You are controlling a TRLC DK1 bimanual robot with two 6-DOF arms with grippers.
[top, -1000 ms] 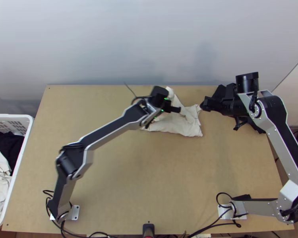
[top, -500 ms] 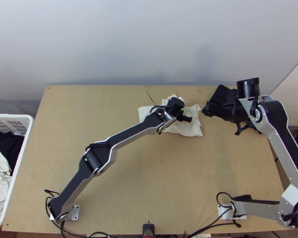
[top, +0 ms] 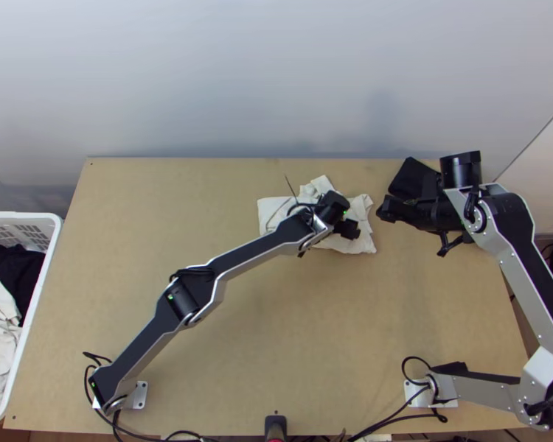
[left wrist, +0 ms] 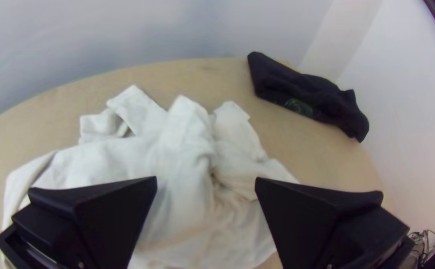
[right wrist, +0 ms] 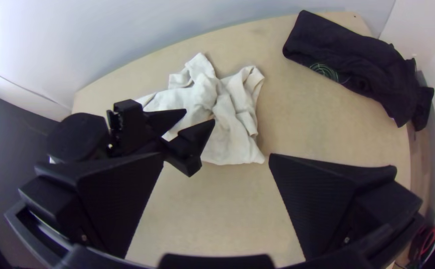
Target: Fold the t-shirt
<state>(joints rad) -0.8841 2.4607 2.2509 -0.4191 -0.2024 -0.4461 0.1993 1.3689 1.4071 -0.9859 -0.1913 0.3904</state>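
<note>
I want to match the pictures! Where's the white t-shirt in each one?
Top view: the white t-shirt lies in the upper middle.
Left wrist view: between and beyond the fingers of the left gripper.
Right wrist view: partly behind the left gripper.
Shared landmark: the black garment nearby.

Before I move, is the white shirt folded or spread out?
Neither: the white shirt is bunched, with raised ridges and creases through its middle and uneven bits sticking out at its edge.
</note>
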